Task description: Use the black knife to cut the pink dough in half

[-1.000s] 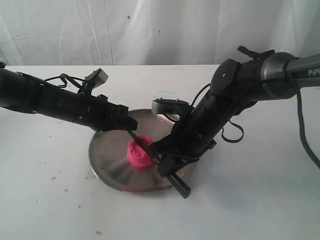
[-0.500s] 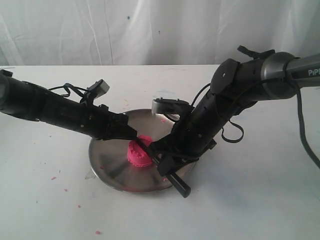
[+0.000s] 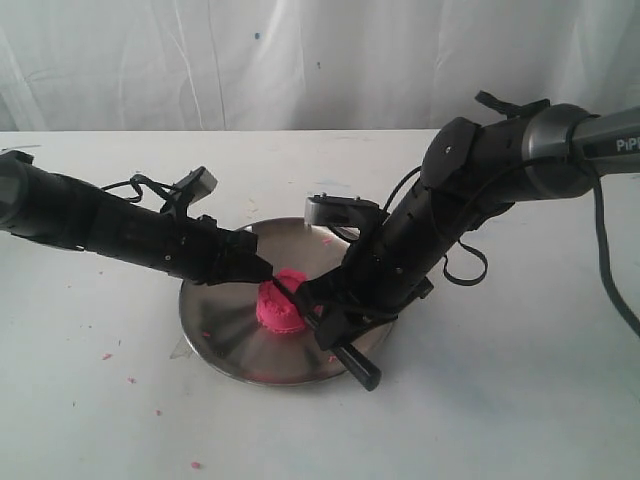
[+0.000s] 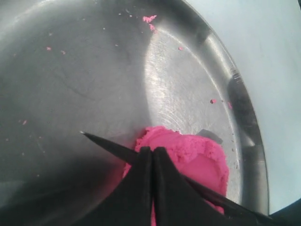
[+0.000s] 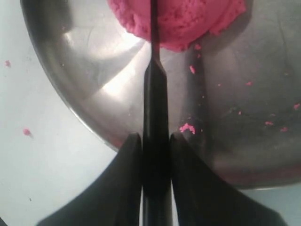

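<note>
The pink dough is a round lump in the middle of the steel plate. The black knife lies across the top of it, its handle sticking out past the plate's near rim. My right gripper is shut on that handle; in the right wrist view the gripper clamps the knife, whose blade runs into the dough. My left gripper is shut, its tip resting on the blade over the dough. The blade point pokes out past the lump.
Small pink crumbs are scattered on the plate and more lie near the knife handle. A few specks dot the white table left of the plate. A white curtain hangs behind.
My left arm has dropped lower and its shut tip has come down onto the blade at the dough. The right arm and knife have hardly moved.
</note>
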